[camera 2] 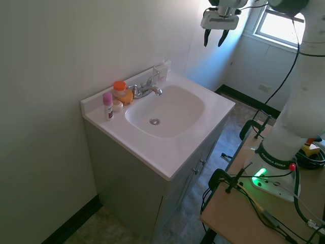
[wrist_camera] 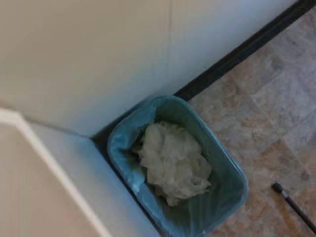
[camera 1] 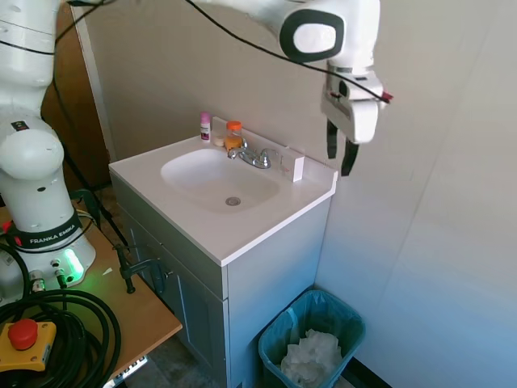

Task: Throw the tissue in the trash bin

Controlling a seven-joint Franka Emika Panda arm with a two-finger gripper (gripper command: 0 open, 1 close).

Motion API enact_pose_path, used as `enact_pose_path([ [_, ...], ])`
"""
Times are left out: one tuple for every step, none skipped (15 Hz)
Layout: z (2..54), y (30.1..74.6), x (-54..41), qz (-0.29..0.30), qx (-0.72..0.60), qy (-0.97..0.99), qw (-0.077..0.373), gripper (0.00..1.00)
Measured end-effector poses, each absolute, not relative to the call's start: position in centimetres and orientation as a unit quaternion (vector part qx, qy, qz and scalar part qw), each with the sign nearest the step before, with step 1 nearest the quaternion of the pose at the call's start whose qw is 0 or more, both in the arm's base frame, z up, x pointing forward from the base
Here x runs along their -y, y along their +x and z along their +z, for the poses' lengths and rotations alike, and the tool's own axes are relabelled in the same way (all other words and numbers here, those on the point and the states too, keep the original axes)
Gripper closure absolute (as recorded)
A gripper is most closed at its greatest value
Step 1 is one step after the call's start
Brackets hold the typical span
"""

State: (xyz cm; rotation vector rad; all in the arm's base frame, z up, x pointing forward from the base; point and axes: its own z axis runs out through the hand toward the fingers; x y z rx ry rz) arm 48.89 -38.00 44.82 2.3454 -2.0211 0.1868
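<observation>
Two fingers (camera 1: 339, 155) hang apart, empty, high above trash bin (camera 1: 275, 349) beside cabinet (camera 1: 266, 291).

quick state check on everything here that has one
gripper: open, empty, high over the bin
bin: upright, lined, white paper inside
paper: crumpled heap in the bin; tissue not distinguishable from it
faucet: no water running
sink: empty, dry-looking
orange-capped bottle: upright, capped
pink-capped bottle: upright, capped
</observation>
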Motion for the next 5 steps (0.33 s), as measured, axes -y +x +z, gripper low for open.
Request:
enact_pose_path([
  [45.1,48.8,35.5,0.062,0.638,0.767,0.026,0.00],
  [44.9,48.9,32.8,0.065,0.624,0.778,0.031,0.00],
  [44.4,49.0,30.0,0.069,0.611,0.788,0.037,0.00],
  [43.5,48.8,27.3,0.071,0.602,0.794,0.043,0.00],
  [42.6,48.4,24.8,0.073,0.593,0.800,0.048,0.00],
])
